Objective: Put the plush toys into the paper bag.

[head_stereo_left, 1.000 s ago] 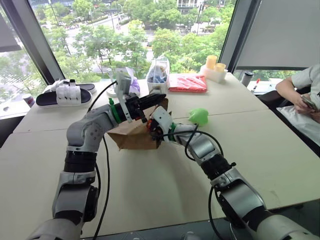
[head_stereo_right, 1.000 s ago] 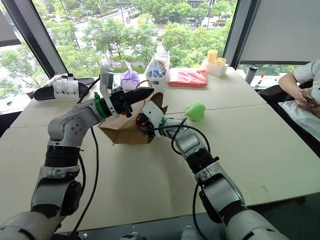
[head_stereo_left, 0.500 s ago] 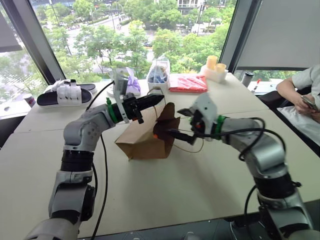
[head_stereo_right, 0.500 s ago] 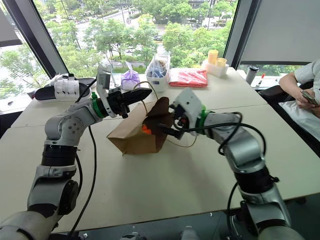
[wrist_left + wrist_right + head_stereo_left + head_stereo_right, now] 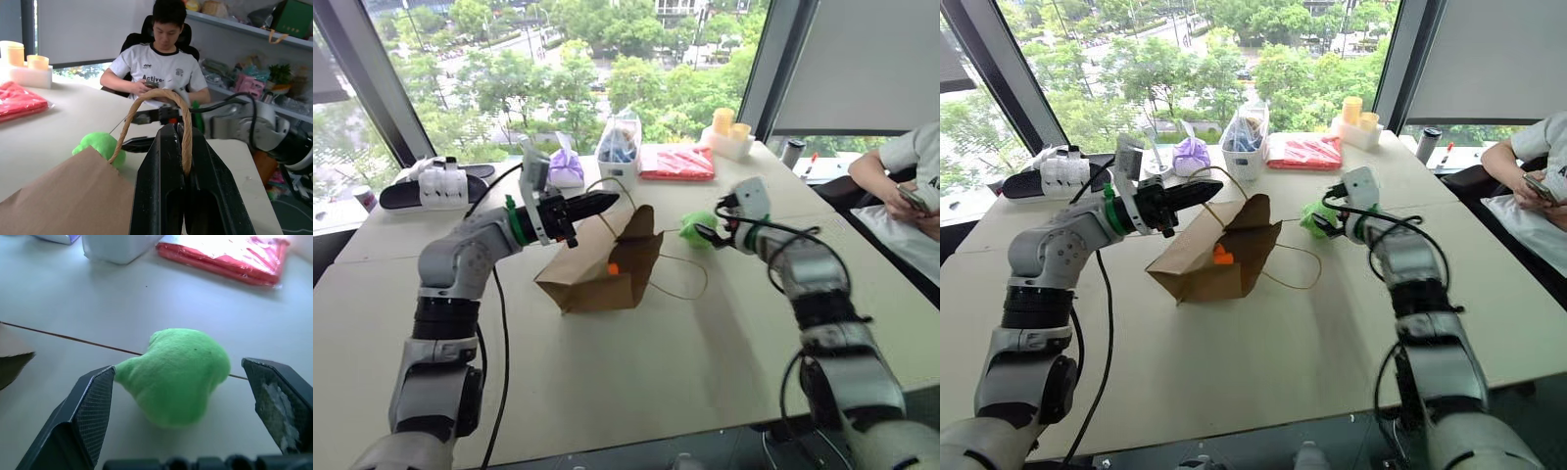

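The brown paper bag (image 5: 597, 274) lies on its side on the table, mouth toward the right. The small orange plush toy (image 5: 613, 267) sits inside that mouth. My left gripper (image 5: 605, 202) hovers above the bag, shut on one tan cord handle (image 5: 146, 103), which loops over its fingers. To the right of the bag the light green plush toy (image 5: 178, 374) rests on the table. My right gripper (image 5: 709, 231) is open at this toy, one finger on each side, with gaps between pads (image 5: 95, 401) and toy.
The bag's other cord handle (image 5: 683, 279) trails on the table. Along the far edge stand a purple pouch (image 5: 566, 166), a clear bag with blue contents (image 5: 621, 147), a red packet (image 5: 677, 163), yellow cups (image 5: 729, 132) and slippers (image 5: 435, 181). A person (image 5: 906, 181) sits at the right.
My right gripper has come out of the bag's mouth, leaving the orange toy inside, swung right to the green toy and opened wide. The left gripper still holds the handle.
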You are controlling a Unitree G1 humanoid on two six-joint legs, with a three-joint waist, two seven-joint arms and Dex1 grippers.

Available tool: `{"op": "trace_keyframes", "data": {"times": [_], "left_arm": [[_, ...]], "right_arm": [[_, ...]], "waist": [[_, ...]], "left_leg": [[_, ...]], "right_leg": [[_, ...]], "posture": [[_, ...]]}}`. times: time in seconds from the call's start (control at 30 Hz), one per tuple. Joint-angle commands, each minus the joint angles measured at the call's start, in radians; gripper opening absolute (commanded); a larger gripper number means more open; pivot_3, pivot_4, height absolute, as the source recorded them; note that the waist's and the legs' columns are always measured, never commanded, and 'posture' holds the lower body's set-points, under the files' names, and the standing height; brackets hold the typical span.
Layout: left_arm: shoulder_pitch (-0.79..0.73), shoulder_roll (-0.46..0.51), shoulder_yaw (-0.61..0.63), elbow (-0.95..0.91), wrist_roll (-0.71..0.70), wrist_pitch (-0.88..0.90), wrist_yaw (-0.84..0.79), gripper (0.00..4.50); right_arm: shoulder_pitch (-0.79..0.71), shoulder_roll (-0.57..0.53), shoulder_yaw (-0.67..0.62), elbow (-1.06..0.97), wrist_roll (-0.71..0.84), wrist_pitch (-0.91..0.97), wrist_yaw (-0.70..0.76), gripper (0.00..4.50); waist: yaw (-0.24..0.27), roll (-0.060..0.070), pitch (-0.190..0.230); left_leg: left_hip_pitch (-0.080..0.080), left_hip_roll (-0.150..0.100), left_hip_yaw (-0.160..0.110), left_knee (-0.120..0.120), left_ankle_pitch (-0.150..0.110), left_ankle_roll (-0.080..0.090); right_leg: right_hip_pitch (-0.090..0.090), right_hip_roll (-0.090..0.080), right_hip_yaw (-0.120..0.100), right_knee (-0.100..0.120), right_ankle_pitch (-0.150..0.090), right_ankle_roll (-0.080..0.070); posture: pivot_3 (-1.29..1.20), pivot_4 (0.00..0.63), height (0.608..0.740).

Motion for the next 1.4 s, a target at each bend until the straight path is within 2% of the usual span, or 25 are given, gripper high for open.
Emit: {"op": "trace_keyframes", "data": {"times": [0.03,0.13,0.23,0.33,0.57,0.67,0.8,0.9,1.03,1.1,1.23,1.4], "left_arm": [[-0.016,0.013,0.019,-0.053,-0.023,0.004,0.011,0.00],[-0.009,0.019,0.020,-0.072,-0.029,0.010,0.018,0.00],[-0.008,0.025,0.023,-0.082,-0.033,0.013,0.025,0.00],[-0.006,0.031,0.024,-0.088,-0.035,0.013,0.030,0.00],[-0.004,0.026,0.021,-0.088,-0.034,0.009,0.034,0.00],[-0.005,0.020,0.020,-0.083,-0.036,0.010,0.034,0.00],[-0.002,0.020,0.017,-0.077,-0.040,0.019,0.026,0.00],[-0.005,0.021,0.004,-0.053,-0.031,0.014,0.003,0.00],[-0.024,0.018,-0.005,-0.007,-0.010,-0.008,-0.014,0.00],[-0.034,0.017,-0.007,0.010,-0.004,-0.017,-0.021,0.00],[-0.049,0.013,-0.004,0.033,0.002,-0.030,-0.021,0.00],[-0.056,0.010,0.003,0.034,0.004,-0.033,-0.018,0.00]], "right_arm": [[-0.122,0.053,-0.054,0.263,0.006,-0.165,-0.069,4.46],[-0.158,0.075,-0.017,0.402,-0.055,-0.250,-0.120,4.46],[-0.169,0.086,-0.005,0.457,-0.087,-0.299,-0.138,4.46],[-0.179,0.092,-0.002,0.475,-0.107,-0.338,-0.148,3.69],[-0.189,0.084,0.003,0.489,-0.144,-0.364,-0.171,0.04],[-0.194,0.070,-0.001,0.478,-0.149,-0.363,-0.181,0.04],[-0.202,0.046,-0.031,0.381,-0.098,-0.338,-0.085,0.04],[-0.033,-0.020,-0.046,-0.225,0.038,-0.031,0.104,0.04],[0.175,-0.102,-0.067,-0.866,0.171,0.388,0.131,0.04],[0.229,-0.109,-0.069,-1.052,0.227,0.539,0.117,0.04],[0.282,-0.089,-0.014,-1.232,0.287,0.690,0.102,0.04],[0.287,0.003,0.069,-1.283,0.312,0.741,0.058,0.04]], "waist": [[-0.001,0.000,0.000],[0.003,0.000,0.000],[0.003,0.000,0.000],[-0.003,0.000,0.000],[-0.023,0.000,0.000],[-0.022,0.000,0.000],[-0.020,0.000,0.000],[-0.016,0.001,0.000],[-0.006,0.001,0.000],[-0.004,0.001,0.000],[0.001,0.001,0.000],[0.007,0.001,0.000]], "left_leg": [[0.000,0.000,0.000,-0.001,0.000,0.000],[-0.001,0.000,-0.001,-0.001,0.000,0.000],[-0.001,-0.001,-0.001,-0.001,0.000,0.000],[-0.001,-0.001,-0.001,0.000,0.000,0.000],[-0.001,-0.001,-0.001,0.000,0.000,0.000],[-0.001,-0.001,-0.001,0.000,0.000,0.000],[-0.001,-0.001,-0.001,0.000,0.000,0.000],[-0.002,0.000,-0.002,0.000,0.000,0.000],[-0.003,0.000,-0.004,-0.001,-0.001,0.001],[-0.003,0.000,-0.003,0.000,-0.001,0.002],[-0.001,0.000,-0.001,0.003,-0.004,0.007],[-0.001,0.000,-0.001,0.004,-0.004,0.007]], "right_leg": [[0.000,0.000,0.000,0.000,0.000,0.000],[0.000,0.000,0.000,0.000,0.000,0.000],[0.000,-0.001,0.000,0.000,0.000,0.000],[0.000,-0.001,0.000,0.000,0.000,0.000],[0.000,0.000,0.000,0.000,0.000,0.000],[0.000,0.000,0.000,0.000,0.000,0.000],[0.000,0.000,0.000,0.000,0.000,0.000],[-0.001,0.000,0.000,0.001,0.000,0.000],[-0.001,0.000,-0.002,0.001,0.000,0.000],[-0.001,0.000,-0.001,0.001,0.000,0.000],[-0.001,0.000,-0.001,0.001,0.000,0.000],[0.000,0.000,-0.001,0.002,0.001,-0.001]], "posture": [[0.00,0.150,0.740],[0.00,0.150,0.740],[0.00,0.150,0.740],[0.00,0.150,0.740],[0.00,0.150,0.740],[0.00,0.150,0.740],[0.00,0.150,0.740],[0.00,0.150,0.740],[0.00,0.150,0.740],[0.00,0.150,0.740],[0.00,0.150,0.740],[0.00,0.150,0.740]]}}
